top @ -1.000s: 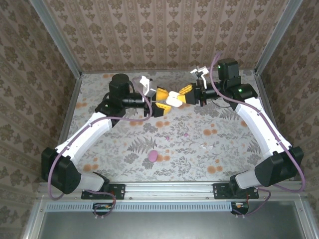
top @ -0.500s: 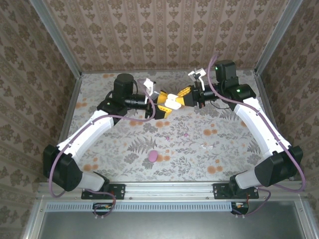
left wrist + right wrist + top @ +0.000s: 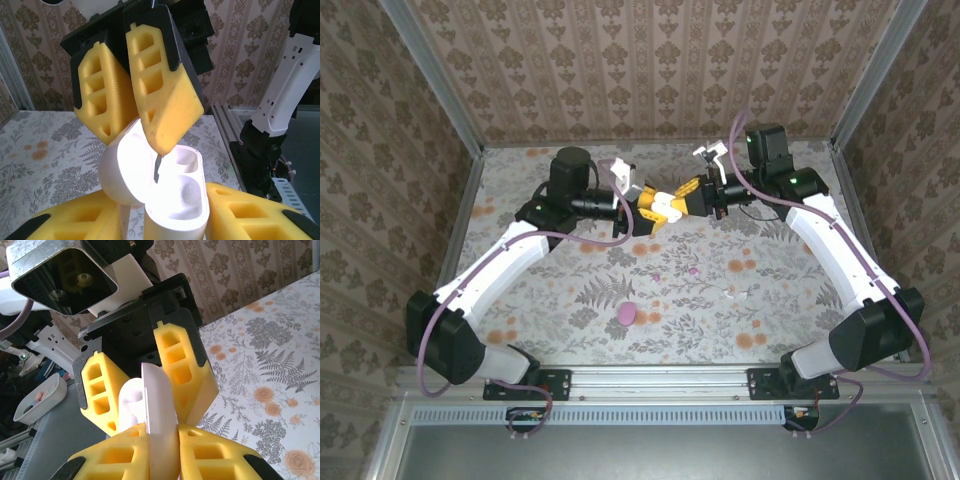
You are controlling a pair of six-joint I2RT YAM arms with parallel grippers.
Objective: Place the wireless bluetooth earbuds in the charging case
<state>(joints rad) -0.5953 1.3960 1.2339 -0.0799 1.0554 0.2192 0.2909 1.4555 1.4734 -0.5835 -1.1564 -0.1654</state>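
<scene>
White plastic charging case held above far middle of flowered table, lid swung open, 2 cavities showing. Left gripper: yellow fingers clamp case from both sides. Right gripper: fingers pinching lid, tips just over near cavity. Thin grey sliver at those tips, too small to name. On table, well apart from case: pink earbud, second pink earbud, white bits, bigger pink lump.

Left hand and right hand tip to tip, left part open, right nearly closed.
</scene>
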